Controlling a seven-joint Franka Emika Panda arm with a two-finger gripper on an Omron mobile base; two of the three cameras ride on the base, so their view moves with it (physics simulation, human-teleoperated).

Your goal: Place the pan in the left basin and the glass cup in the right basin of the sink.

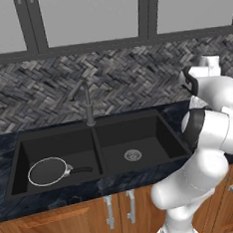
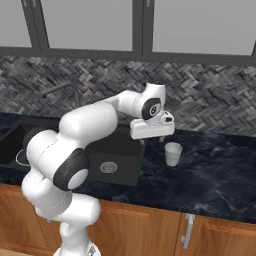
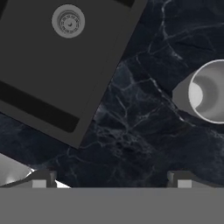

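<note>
Dark marbled countertop [image 2: 215, 175] runs beneath a herringbone-tiled backsplash [image 1: 135, 77] and a row of windows [image 1: 89, 16], with wooden cabinet fronts [image 1: 63, 225] below. Set into the counter is the sink [image 1: 99, 182], a matte black double-bowl unit with a central divider and a slim dark faucet [image 1: 87, 103] at the rear.

Task object positions:
- The pan [image 1: 48, 171] lies flat on the floor of the left basin [image 1: 56, 144], toward the front-left corner, with its short black handle pointing right toward the divider.
- The right basin [image 1: 135, 134] holds no object; its round silver drain [image 1: 133, 155] is exposed.
- The glass cup [image 2: 173, 153] stands upright on the countertop to the right of the sink, near the right basin's outer edge but apart from it. In the hand view the cup [image 3: 208, 92] sits at the right edge, seen from above so that the interior and base are visible.

End effector state: the gripper [image 2: 161, 139] hangs above the countertop, just to the left of the cup and higher than its rim. In the hand view the gripper [image 3: 111, 183] has its fingertips [image 3: 41, 180] spread to full width, with bare countertop between them. Nothing is held, and no contact with the cup is visible.
</note>
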